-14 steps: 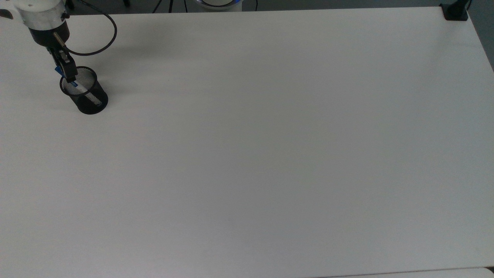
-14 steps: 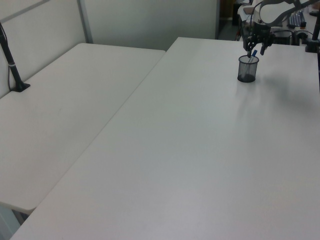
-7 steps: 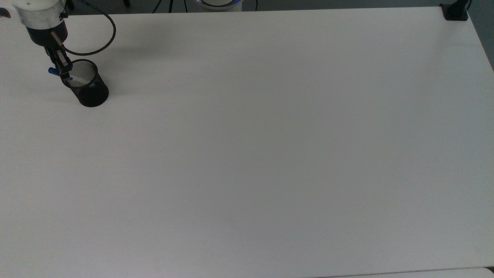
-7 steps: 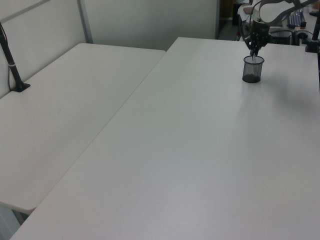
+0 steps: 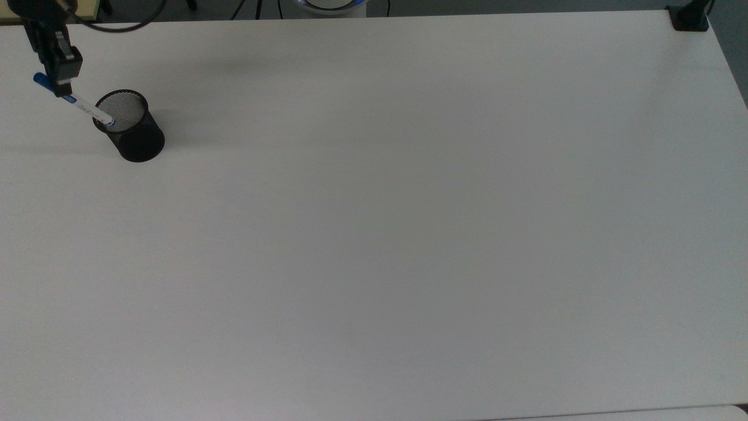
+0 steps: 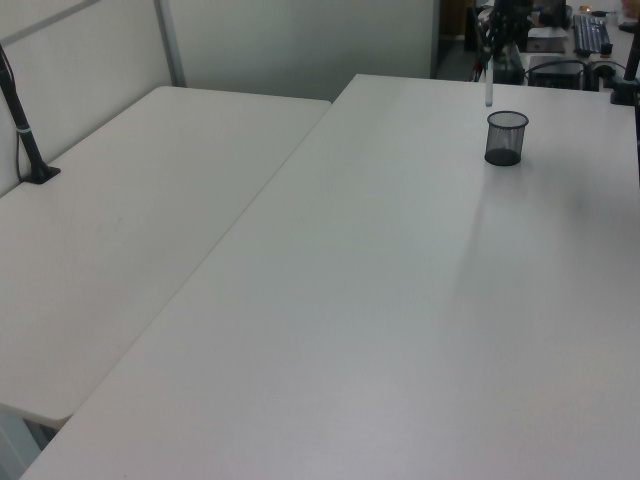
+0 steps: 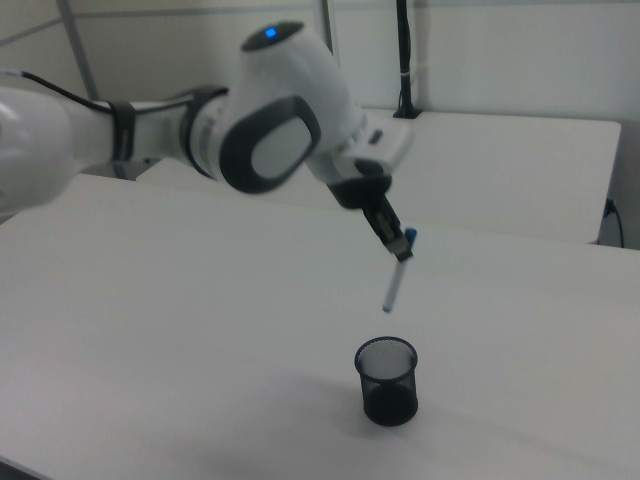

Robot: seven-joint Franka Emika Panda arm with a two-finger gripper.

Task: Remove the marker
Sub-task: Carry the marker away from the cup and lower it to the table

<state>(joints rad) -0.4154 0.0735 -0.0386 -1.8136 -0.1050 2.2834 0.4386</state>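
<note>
My gripper [image 7: 400, 243] raised above the table [image 5: 409, 234], arm reaching in from the right view's left, fingers clamped on the marker [image 7: 397, 280] near its blue cap, barrel hanging below them, clear above the black mesh cup [image 7: 386, 381]

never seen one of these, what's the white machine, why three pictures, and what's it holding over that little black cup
The white machine is a robot arm ending in a two-finger gripper. Three cameras film the same moment: the top view looks down on the white table, while the left view and right view look across it from the sides. On the table stands a black mesh cup. The gripper is shut on the blue-capped end of a slim white marker, which hangs in the air above the cup, fully clear of its rim in the right view.
</note>
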